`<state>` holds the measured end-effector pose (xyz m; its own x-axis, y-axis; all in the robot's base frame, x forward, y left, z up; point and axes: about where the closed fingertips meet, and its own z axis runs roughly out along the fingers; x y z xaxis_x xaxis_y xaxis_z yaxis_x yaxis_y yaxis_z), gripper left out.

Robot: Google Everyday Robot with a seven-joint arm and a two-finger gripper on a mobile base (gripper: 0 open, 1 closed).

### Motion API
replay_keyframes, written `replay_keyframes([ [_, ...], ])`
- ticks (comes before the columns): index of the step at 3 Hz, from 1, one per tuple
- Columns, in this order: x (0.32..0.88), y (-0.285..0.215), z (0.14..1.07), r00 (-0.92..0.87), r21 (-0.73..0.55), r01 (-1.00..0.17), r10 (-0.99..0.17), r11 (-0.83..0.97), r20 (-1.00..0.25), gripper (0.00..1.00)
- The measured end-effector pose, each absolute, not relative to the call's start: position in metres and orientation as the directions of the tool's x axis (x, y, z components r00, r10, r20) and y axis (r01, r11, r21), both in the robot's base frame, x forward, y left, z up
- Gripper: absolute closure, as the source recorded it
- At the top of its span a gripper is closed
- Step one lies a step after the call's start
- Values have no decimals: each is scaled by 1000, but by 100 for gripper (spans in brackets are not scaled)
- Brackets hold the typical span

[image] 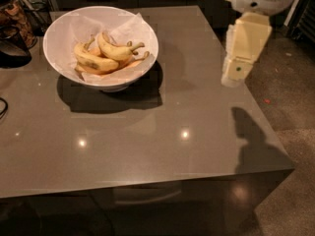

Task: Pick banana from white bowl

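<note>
The white bowl, lined with crinkled white paper, stands at the back left of the grey table. In it lies the plump pale-yellow banana with its brown stem tip pointing right. A yellow banana with dark blotches lies in front of it, and an orange-tinted one lies underneath. My gripper, cream-coloured, hangs in the air at the table's right edge. It is far to the right of the bowl and holds nothing that I can see.
Dark objects and a brown patterned item stand at the table's far left edge. The table's right edge drops to a speckled floor. Dark cabinets run along the back.
</note>
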<state>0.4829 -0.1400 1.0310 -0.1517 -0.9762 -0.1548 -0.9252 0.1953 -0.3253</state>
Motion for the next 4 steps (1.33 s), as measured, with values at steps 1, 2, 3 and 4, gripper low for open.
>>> replay_keyframes([
  [1, 493, -103, 1045, -100, -347, -927, -985, 143, -139, 0],
  [2, 504, -77, 1045, -46, -343, -935, -989, 93, -141, 0],
  [3, 508, -73, 1051, -39, -372, -923, -986, 97, -160, 0],
  [4, 516, -47, 1049, 6, -366, -929, -985, 58, -171, 0],
])
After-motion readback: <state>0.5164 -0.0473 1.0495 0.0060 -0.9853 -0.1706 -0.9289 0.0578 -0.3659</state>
